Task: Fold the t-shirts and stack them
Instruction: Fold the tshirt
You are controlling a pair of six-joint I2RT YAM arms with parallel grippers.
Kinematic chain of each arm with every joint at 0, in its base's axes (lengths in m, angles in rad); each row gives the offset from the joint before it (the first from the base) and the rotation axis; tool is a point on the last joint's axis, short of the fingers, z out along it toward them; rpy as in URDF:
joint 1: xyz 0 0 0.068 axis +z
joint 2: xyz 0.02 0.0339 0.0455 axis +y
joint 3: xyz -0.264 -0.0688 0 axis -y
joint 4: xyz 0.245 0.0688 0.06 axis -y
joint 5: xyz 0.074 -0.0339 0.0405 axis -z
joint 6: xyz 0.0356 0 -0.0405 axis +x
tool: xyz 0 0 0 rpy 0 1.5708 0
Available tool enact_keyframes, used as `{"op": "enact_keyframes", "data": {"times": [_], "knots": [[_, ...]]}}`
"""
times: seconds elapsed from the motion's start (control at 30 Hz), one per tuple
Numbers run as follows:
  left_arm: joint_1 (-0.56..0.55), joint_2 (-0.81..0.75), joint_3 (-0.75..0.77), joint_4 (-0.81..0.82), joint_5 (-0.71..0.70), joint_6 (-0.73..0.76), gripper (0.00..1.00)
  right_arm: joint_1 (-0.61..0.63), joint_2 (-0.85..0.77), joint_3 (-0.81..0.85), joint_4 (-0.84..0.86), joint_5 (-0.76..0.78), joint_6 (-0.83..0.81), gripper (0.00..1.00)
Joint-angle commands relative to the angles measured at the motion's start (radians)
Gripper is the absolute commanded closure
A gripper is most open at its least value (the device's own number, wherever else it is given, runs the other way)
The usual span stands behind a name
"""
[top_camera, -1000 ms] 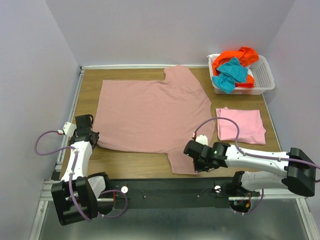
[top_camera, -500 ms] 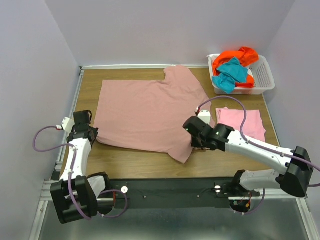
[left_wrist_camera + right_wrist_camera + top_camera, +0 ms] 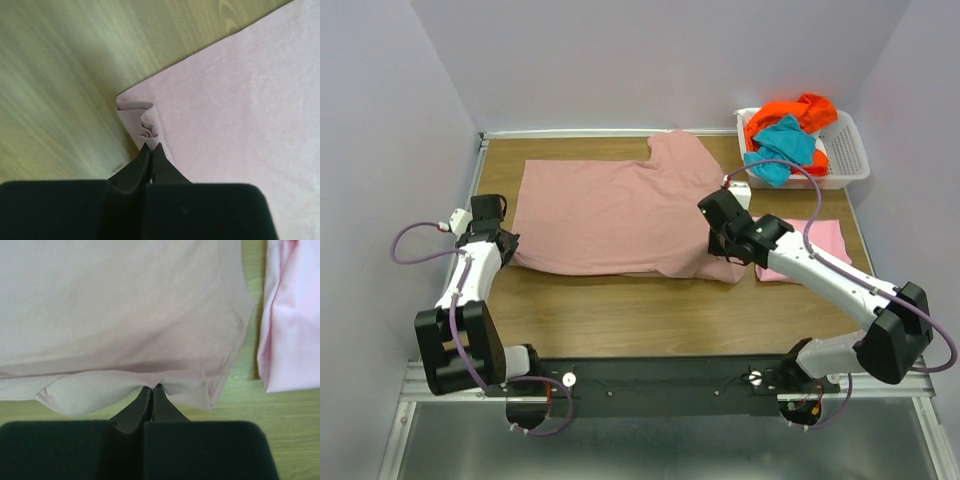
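The large rose-mauve t-shirt [image 3: 620, 215] lies spread on the wooden table, its near edge lifted and turned back over itself. My left gripper [image 3: 508, 257] is shut on the shirt's near left corner [image 3: 145, 131], which bunches at the fingertips. My right gripper [image 3: 722, 248] is shut on the shirt's near hem [image 3: 155, 382], held above the cloth near its right side. A folded light pink t-shirt [image 3: 815, 245] lies right of it, partly under my right arm; it also shows in the right wrist view [image 3: 295, 320].
A white slotted basket [image 3: 850, 165] at the back right holds an orange t-shirt [image 3: 795, 112] and a teal t-shirt [image 3: 782, 148]. Grey walls close in the table on three sides. Bare wood [image 3: 650, 310] runs along the near edge.
Both grippers have carried the mauve shirt's near edge away from the table's front, toward the back. The near sleeve has folded under, and my right arm now reaches over the pink shirt.
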Motion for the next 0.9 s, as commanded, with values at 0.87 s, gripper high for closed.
{"op": "enact_keyframes", "data": {"times": [0.87], "knots": [[-0.059,0.405,0.314,0.028,-0.043,0.042,1.00,-0.262,0.395,0.318,0.125,-0.126,-0.273,1.00]]}}
